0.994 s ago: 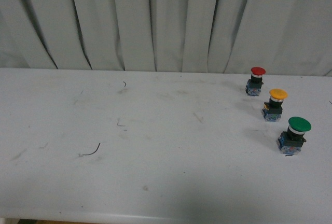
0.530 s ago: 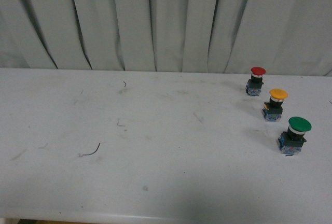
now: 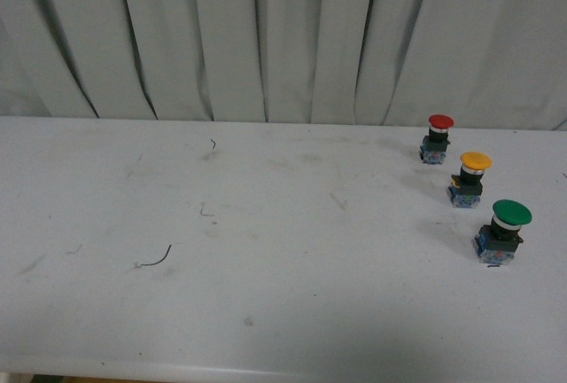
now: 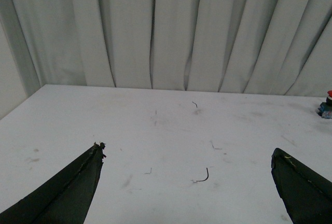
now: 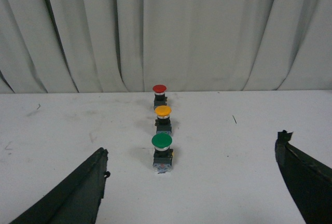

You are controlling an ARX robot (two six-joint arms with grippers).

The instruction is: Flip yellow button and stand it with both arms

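Note:
The yellow button (image 3: 469, 179) stands upright, cap up, on the white table at the right, between a red-capped button (image 3: 437, 138) and a larger green-capped button (image 3: 503, 230). It also shows in the right wrist view (image 5: 163, 117), in the middle of the row. Neither arm shows in the front view. My right gripper (image 5: 192, 154) is open and empty, well short of the green button (image 5: 162, 152). My left gripper (image 4: 188, 154) is open and empty over the table's left part, far from the buttons.
A grey curtain hangs behind the table (image 3: 266, 223). A short dark wire scrap (image 3: 156, 259) lies on the left half, also seen in the left wrist view (image 4: 203, 176). The table's front edge runs along the bottom of the front view.

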